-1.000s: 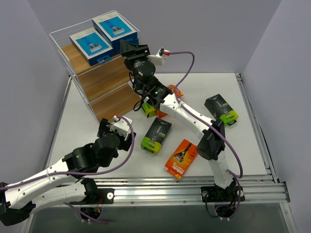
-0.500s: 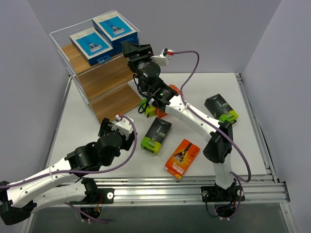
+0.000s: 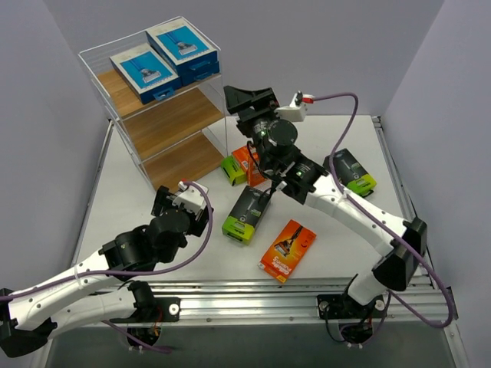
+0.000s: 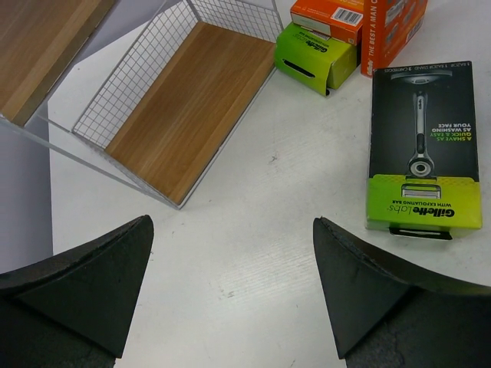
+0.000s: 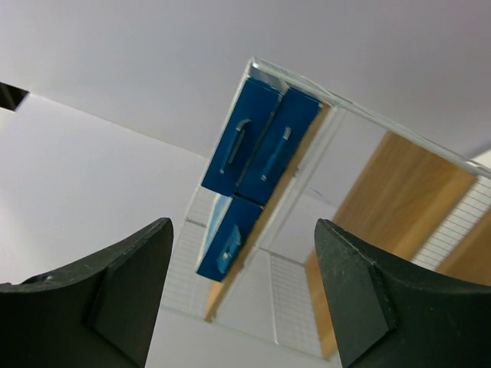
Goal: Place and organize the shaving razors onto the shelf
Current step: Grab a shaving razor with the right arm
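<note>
The shelf (image 3: 165, 123) stands at the far left, with three blue-and-white razor packs (image 3: 143, 70) (image 3: 181, 44) on its top tier. On the table lie a black-and-lime pack (image 3: 247, 213), a second one (image 3: 350, 172), an orange pack (image 3: 288, 251), and a lime-ended pack (image 3: 233, 170) beside another orange one (image 3: 250, 164). My right gripper (image 3: 245, 100) is open and empty, raised just right of the shelf; its wrist view shows the blue packs (image 5: 261, 146) between the open fingers (image 5: 123, 291). My left gripper (image 3: 182, 202) is open and empty over bare table, left of the black-and-lime pack (image 4: 423, 146).
The left wrist view shows the shelf's bottom board (image 4: 184, 107) ahead on the left and the lime-ended (image 4: 314, 61) and orange packs (image 4: 395, 31) ahead on the right. A metal rail (image 3: 307, 295) runs along the near table edge. Grey walls enclose the table.
My right arm has swung right and away from the shelf front, uncovering the lime-ended and orange packs beside the shelf. The left arm has barely moved.
</note>
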`<control>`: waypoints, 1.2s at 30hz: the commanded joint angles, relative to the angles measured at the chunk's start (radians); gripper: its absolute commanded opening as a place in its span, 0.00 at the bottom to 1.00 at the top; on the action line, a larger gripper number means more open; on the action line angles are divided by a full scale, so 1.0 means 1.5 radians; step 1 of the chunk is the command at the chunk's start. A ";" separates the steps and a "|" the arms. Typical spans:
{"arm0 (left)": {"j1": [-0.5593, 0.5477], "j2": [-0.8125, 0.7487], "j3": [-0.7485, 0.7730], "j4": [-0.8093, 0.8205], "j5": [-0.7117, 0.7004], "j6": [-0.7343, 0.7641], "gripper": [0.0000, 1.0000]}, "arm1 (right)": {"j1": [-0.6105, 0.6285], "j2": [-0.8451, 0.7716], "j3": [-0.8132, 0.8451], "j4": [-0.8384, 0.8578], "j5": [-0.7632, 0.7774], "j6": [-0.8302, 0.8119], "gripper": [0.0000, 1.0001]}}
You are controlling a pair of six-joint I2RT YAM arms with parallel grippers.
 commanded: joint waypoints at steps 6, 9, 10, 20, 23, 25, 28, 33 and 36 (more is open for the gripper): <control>0.007 -0.028 -0.002 0.031 -0.033 0.014 0.94 | -0.025 -0.187 -0.211 -0.098 -0.021 -0.091 0.77; 0.008 -0.033 -0.005 0.038 -0.034 0.016 0.94 | -0.035 -0.255 -0.276 -0.161 -0.034 -0.099 0.79; 0.008 -0.034 -0.008 0.041 -0.035 0.018 0.94 | -0.040 -0.287 -0.321 -0.180 -0.034 -0.099 0.79; 0.011 -0.010 -0.016 0.069 -0.038 0.017 0.94 | -0.055 -0.379 -0.503 -0.216 -0.003 -0.078 1.00; 0.011 -0.021 0.002 0.061 0.009 0.005 0.94 | -0.057 -0.397 -0.538 -0.196 0.006 -0.072 1.00; 0.011 -0.033 -0.006 0.093 0.042 0.008 0.94 | -0.062 -0.400 -0.565 -0.177 -0.011 -0.076 1.00; 0.011 -0.030 0.031 0.075 0.054 -0.010 0.94 | -0.075 -0.381 -0.569 -0.191 -0.027 -0.092 0.94; 0.023 0.019 0.042 0.093 0.013 0.052 0.94 | -0.085 -0.342 -0.573 -0.191 -0.053 -0.113 0.85; 0.036 0.032 0.018 0.113 -0.013 0.051 0.94 | -0.093 -0.346 -0.573 -0.160 -0.071 -0.104 0.76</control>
